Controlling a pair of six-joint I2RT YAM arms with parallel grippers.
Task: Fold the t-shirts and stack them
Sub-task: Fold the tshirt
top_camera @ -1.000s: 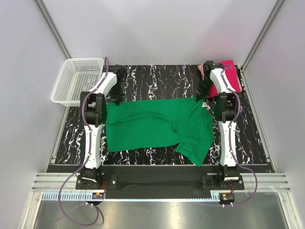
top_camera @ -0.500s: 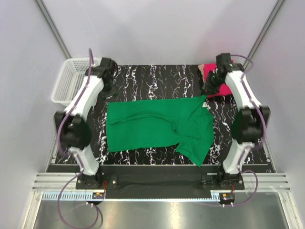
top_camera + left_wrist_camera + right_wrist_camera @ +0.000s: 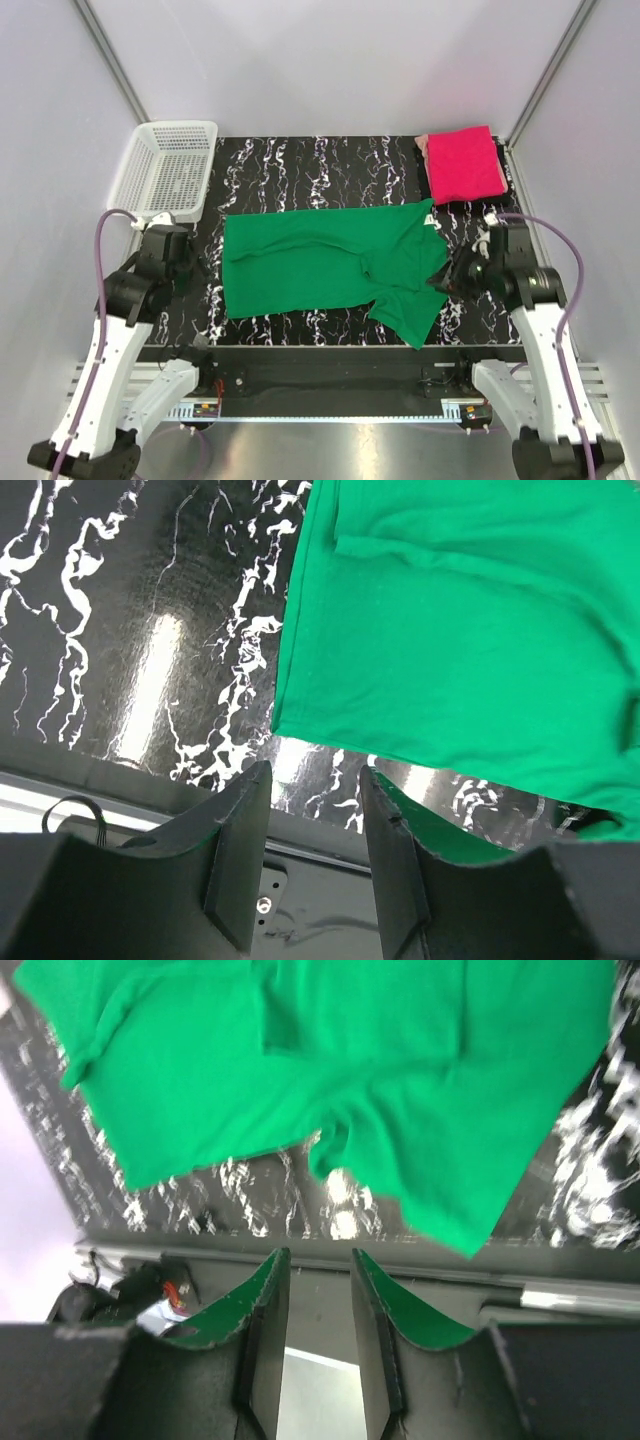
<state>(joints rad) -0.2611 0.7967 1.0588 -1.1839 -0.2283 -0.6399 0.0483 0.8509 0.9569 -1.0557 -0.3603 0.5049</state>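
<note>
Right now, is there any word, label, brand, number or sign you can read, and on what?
None can be read.
The small neck label on the green t-shirt is too small to make out.
The pink t-shirt and the basket show no print.

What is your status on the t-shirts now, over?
Left fingers and right fingers open, empty. Green t-shirt flat mid-table, partly folded; pink t-shirt folded, far right. Basket far left, apart.

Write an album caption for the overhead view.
Left arm and right arm flank a green t-shirt on the marbled table; a folded pink t-shirt and white basket sit at the far corners.
</note>
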